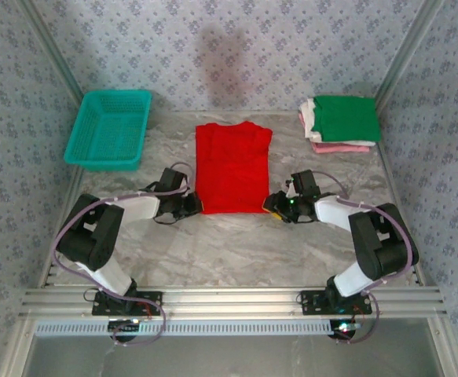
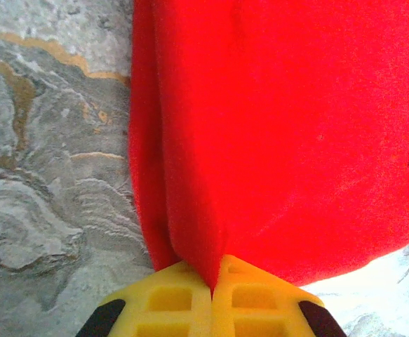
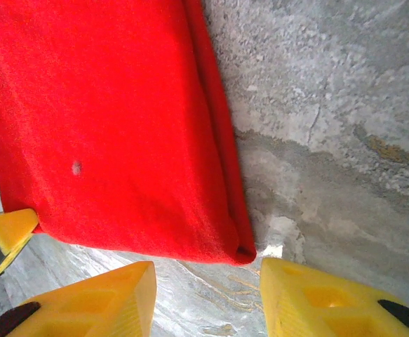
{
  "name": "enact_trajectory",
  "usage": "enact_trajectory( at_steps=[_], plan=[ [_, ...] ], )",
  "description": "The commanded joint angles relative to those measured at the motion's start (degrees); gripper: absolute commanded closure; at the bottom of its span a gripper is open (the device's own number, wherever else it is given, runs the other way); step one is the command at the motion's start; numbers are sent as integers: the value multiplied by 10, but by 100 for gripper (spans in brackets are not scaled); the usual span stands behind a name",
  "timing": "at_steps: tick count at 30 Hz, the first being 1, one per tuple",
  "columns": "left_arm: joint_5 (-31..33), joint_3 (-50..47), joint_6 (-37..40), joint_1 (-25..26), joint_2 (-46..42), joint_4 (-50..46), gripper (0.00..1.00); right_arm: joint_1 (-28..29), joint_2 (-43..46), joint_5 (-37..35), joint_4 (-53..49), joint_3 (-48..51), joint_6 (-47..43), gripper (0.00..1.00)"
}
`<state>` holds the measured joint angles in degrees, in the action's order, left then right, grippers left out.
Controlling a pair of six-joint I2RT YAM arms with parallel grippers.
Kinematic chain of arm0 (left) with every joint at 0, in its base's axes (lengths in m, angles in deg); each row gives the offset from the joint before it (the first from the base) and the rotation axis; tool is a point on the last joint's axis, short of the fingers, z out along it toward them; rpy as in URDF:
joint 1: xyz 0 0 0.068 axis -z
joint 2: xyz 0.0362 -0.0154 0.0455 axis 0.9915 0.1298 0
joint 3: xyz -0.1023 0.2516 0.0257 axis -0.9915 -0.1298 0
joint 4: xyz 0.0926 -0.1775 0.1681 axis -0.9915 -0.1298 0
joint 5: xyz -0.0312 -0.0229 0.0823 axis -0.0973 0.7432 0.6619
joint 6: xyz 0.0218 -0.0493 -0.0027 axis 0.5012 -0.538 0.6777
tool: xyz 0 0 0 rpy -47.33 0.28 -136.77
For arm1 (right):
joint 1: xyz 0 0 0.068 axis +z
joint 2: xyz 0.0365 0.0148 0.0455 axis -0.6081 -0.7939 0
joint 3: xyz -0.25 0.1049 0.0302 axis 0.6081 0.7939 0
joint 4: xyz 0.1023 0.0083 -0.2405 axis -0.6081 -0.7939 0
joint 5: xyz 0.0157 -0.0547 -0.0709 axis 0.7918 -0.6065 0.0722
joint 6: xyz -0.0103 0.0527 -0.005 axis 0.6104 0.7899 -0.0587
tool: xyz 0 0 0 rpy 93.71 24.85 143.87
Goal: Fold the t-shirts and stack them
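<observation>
Red t-shirt (image 1: 232, 166) is lying mid-table, sleeves folded in, crosswise fold pending. I'm pinching its near-left corner with left gripper (image 2: 213, 279); right gripper (image 3: 208, 277) is gaping at near-right corner. Folded stack (image 1: 340, 122) is waiting far right.

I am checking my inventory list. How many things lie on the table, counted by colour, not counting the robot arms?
Red t-shirt: 1
Green t-shirt: 1
White t-shirt: 1
Pink t-shirt: 1
Teal basket: 1
Total: 5 visible
</observation>
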<state>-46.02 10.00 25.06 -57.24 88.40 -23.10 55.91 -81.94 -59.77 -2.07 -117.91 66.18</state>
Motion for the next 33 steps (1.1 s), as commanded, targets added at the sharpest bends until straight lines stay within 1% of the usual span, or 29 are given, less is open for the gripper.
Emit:
enact_trajectory(
  at_steps=[1, 13, 18, 22, 26, 31, 33],
  plan=[
    [13, 17, 12, 3, -18, -24, 100, 6, -13, 6, -1, -7, 10, 54],
    [3, 5, 6, 3, -13, -14, 100, 24, -40, 4, 8, -40, 22, 54],
    [0, 3, 6, 3, -13, -11, 100, 26, -44, -14, 2, -57, 27, 54],
    [2, -1, 6, 3, -15, -11, 100, 23, -49, -44, -16, -62, 35, 55],
    [7, -3, 4, 3, -19, -8, 100, 18, -64, -40, -9, -60, 41, 56],
    [4, 4, 6, 3, -9, -6, 100, 24, -81, -39, -1, -70, 44, 68],
    [3, 6, 4, 3, -11, -4, 100, 24, -80, -43, 3, -70, 50, 79]
  ],
)
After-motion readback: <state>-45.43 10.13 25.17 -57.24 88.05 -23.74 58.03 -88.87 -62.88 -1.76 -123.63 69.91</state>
